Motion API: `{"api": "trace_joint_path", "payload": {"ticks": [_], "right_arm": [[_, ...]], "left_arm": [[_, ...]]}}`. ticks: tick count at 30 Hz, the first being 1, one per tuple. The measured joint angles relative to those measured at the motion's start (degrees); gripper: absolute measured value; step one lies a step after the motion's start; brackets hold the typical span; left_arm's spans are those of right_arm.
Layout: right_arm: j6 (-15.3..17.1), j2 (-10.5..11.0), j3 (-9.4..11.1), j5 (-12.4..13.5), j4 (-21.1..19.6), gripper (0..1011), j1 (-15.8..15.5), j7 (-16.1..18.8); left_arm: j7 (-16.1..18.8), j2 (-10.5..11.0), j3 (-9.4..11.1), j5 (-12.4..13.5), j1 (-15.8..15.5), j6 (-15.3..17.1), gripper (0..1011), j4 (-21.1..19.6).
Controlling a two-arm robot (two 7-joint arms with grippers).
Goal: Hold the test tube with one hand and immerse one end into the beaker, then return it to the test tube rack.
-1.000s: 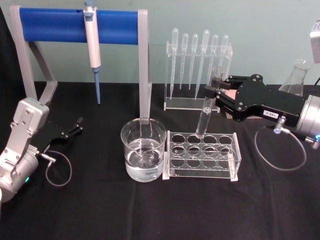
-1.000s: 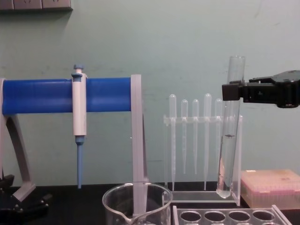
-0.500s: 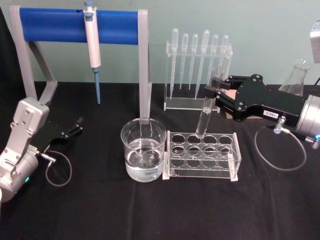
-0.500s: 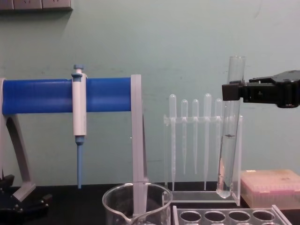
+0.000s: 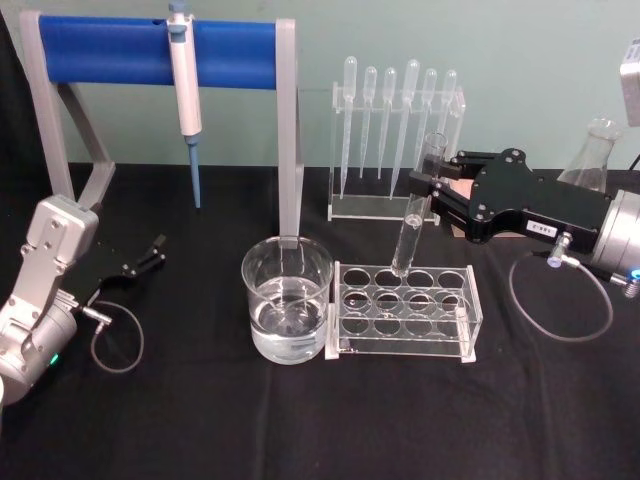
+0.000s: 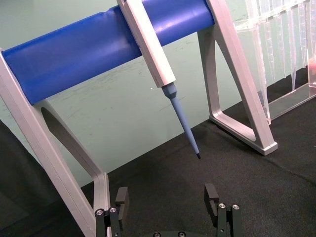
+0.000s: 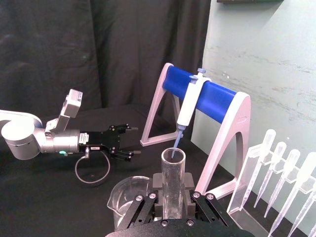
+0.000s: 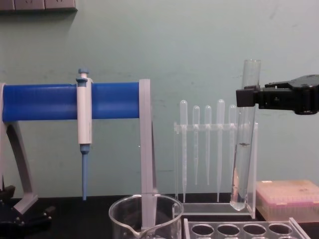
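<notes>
Glassware is laid out on a black-covered table, and the right gripper (image 5: 432, 185) reaches in from the right, its narrow jaws clamped on the upper part of the test tube (image 5: 412, 225), a little below the flared rim. From the right wrist view the tube (image 7: 173, 182) stands pinched between the two jaws. The tube hangs nearly upright, its top leaning slightly to the far right, with its round bottom above the far row of holes in the clear test tube rack (image 5: 471, 318). From the chest view the bottom of the tube (image 8: 243, 149) is clear of the rack's top plate and sits in no hole. The beaker (image 5: 262, 300), partly filled with clear liquid, stands right against the rack's left end. The left gripper (image 5: 155, 250) rests low at the left side of the table, well apart from the glassware, its fingers (image 6: 211, 193) spread wide with nothing between them. Farther back a white-and-blue pipettor (image 5: 184, 85) hangs on a blue-barred stand (image 5: 110, 50), and a row of plastic pipettes (image 5: 400, 110) stands behind the rack.
</notes>
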Motion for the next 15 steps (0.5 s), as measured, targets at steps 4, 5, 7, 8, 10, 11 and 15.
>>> {"api": "trace_joint_path", "payload": {"ticks": [4,5,7,8,10,11,15], "right_arm": [[0.0,0.0,0.0,0.0,0.0,242,0.0,0.0],[0.0,0.0,0.0,0.0,0.0,241,0.0,0.0],[0.0,0.0,0.0,0.0,0.0,242,0.0,0.0],[0.0,0.0,0.0,0.0,0.0,242,0.0,0.0],[0.0,0.0,0.0,0.0,0.0,242,0.0,0.0],[0.0,0.0,0.0,0.0,0.0,242,0.0,0.0],[0.0,0.0,0.0,0.0,0.0,242,0.0,0.0]], "left_arm": [[0.0,0.0,0.0,0.0,0.0,0.0,1000,0.0],[0.0,0.0,0.0,0.0,0.0,0.0,1000,0.0],[0.0,0.0,0.0,0.0,0.0,0.0,1000,0.0],[0.0,0.0,0.0,0.0,0.0,0.0,1000,0.0],[0.0,0.0,0.0,0.0,0.0,0.0,1000,0.0],[0.0,0.0,0.0,0.0,0.0,0.0,1000,0.0],[0.0,0.0,0.0,0.0,0.0,0.0,1000,0.0]]}}
